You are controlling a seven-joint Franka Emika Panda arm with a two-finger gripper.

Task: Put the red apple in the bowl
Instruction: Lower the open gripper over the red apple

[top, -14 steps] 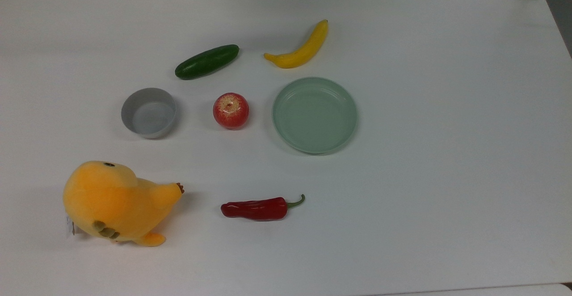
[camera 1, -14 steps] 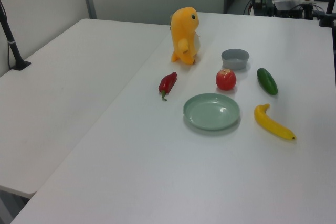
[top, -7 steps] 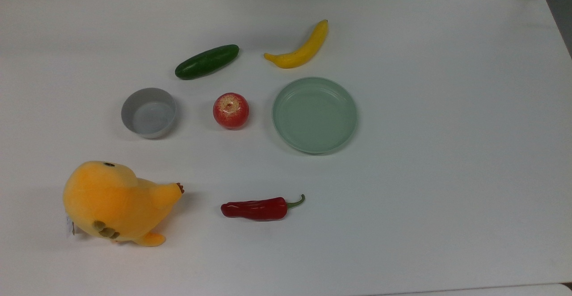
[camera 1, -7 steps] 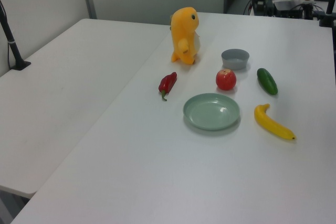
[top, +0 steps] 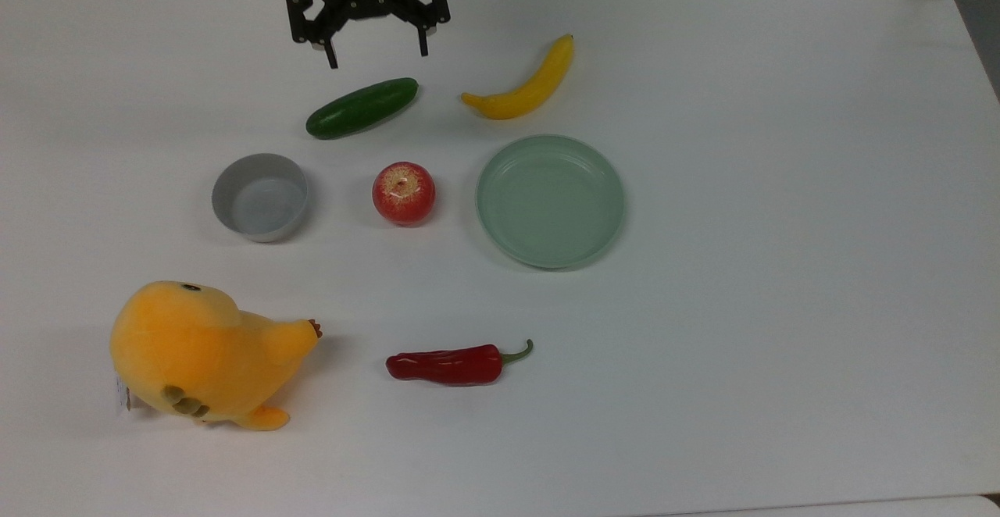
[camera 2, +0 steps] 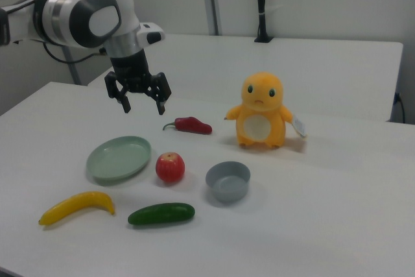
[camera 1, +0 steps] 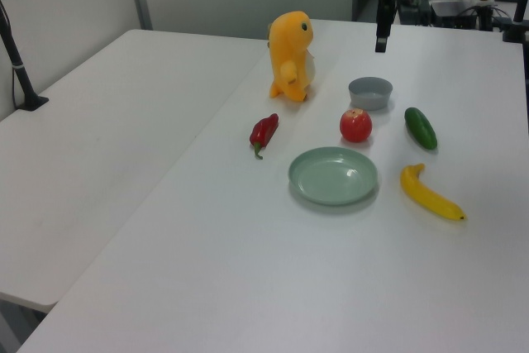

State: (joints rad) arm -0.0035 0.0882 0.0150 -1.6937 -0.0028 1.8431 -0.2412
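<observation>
Chili pepper: we see the long red chili pepper [top: 445, 365] lying low in the top view, just below centre, its green stem toward the top view's right.
Plush toy: an orange plush toy [top: 199, 353] sits at the lower left of the top view; in the right view [camera 2: 262, 111] it stands upright, right of centre.
Red apple: the red apple [top: 403, 193] rests on the white table [top: 781, 228] near the middle of the top view, stem dimple up, between the bowl and the plate, touching neither. In the right view [camera 2: 170, 167] it sits at centre, in the left view [camera 1: 355, 125] right of centre.
Bowl: the bowl [top: 259, 197] stands empty, left of the apple in the top view, well apart from it; in the right view [camera 2: 227, 180] it is to the apple's right.
Plate: a pale green plate [top: 550, 201] lies empty to the apple's right in the top view.
Cucumber: a green cucumber [top: 362, 108] lies above the apple in the top view.
Banana: a yellow banana [top: 525, 83] lies upper centre in the top view, above the plate.
Gripper: the gripper [top: 376, 55] hangs at the top edge of the top view, above the cucumber; in the right view [camera 2: 142, 106] it is in the upper left, high over the plate.
Fingers: we see them spread wide, with nothing between them.
</observation>
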